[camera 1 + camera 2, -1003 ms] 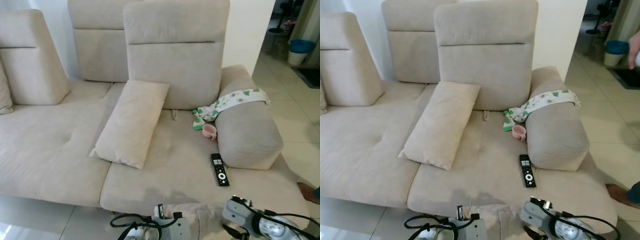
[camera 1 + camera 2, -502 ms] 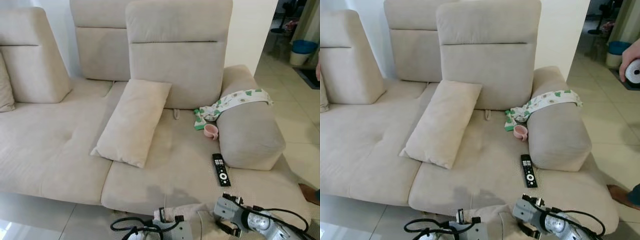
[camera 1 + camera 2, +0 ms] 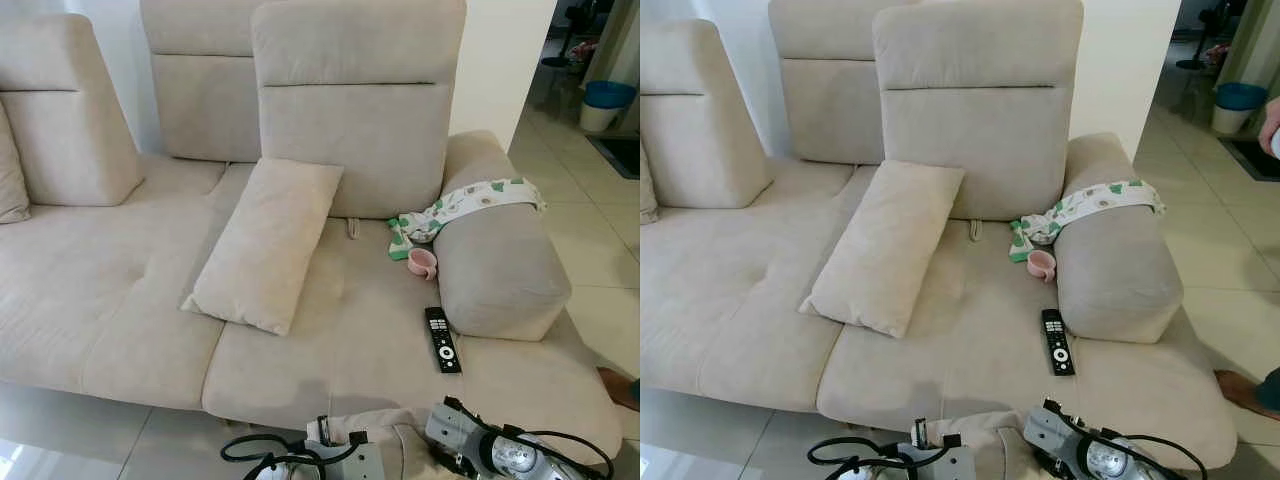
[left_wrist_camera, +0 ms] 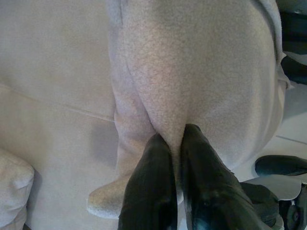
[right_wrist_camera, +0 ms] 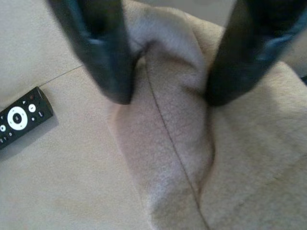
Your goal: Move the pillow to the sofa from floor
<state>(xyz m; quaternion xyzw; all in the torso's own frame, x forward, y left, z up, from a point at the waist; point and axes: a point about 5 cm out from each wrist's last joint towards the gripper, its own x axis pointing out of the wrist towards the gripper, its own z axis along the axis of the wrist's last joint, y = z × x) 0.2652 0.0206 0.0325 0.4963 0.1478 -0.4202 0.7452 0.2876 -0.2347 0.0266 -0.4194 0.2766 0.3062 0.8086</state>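
Beige fleece-like fabric, soft and pliant: the pillow (image 3: pixel 385 440) is seen at the bottom centre of the left eye view, at the front edge of the sofa (image 3: pixel 120 300), held between the two arms. It is judged light, limp and compressible, not fragile, with a napped cover that should resist slipping. A seam is seen running along its edge in the right wrist view. Hold is best taken on a bunched fold or a corner, as pinching the flat face would yield little purchase.

Left gripper (image 4: pixel 175 143): fingers drawn together, a fold of the pillow pinched between them. Right gripper (image 5: pixel 165 91): fingers spread, a bulged ridge of the pillow lying between them and touched on both sides; it is judged not yet clamped on that ridge.

Also on the sofa: a second, matching cushion (image 3: pixel 265 245) is propped at centre frame against the backrest; a black remote control (image 3: pixel 441 339) lies at lower right of the seat; a pink cup (image 3: pixel 421 263) rests just beside the armrest; a green-patterned white cloth (image 3: pixel 470 200) is draped over the armrest (image 3: pixel 500 270). A blue bin (image 3: pixel 603 100) stands at upper right on the tiled floor.
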